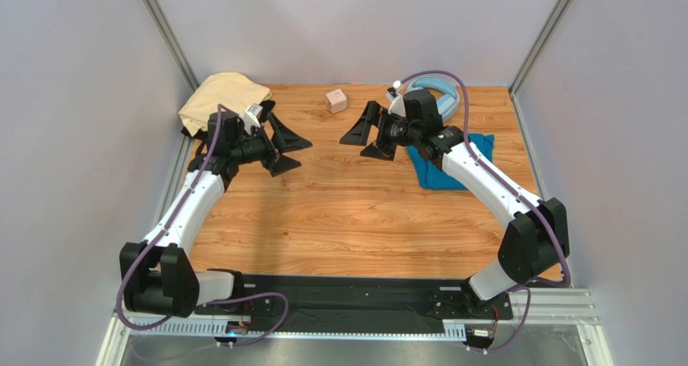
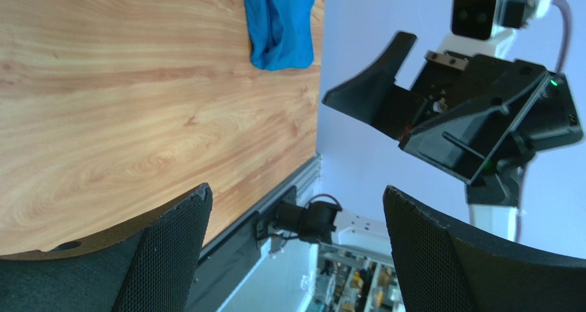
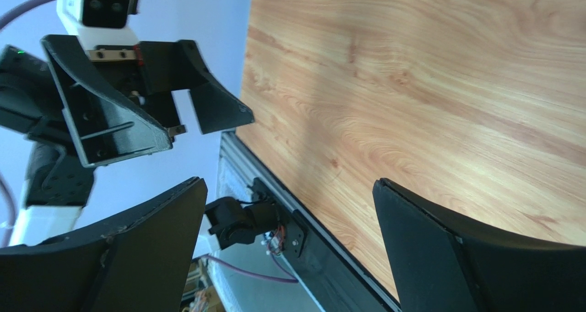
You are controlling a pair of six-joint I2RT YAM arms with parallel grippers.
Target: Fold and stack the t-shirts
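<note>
Your left gripper (image 1: 292, 155) and right gripper (image 1: 362, 143) face each other above the wooden table (image 1: 339, 213), both spread wide and empty. The crumpled pale cream-yellow cloth t-shirt (image 1: 218, 96) lies at the back-left corner. The teal blue cloth t-shirt (image 1: 432, 174) lies under your right arm, near the light-blue headphones (image 1: 446, 92) and small pink cube (image 1: 337, 100).

Crumpled cream shirt (image 1: 216, 97), teal shirt (image 1: 434, 173) apart

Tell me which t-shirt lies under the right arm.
The teal blue t-shirt, on the right with the right arm crossing over it; the cream t-shirt is bunched in the far left corner.
</note>
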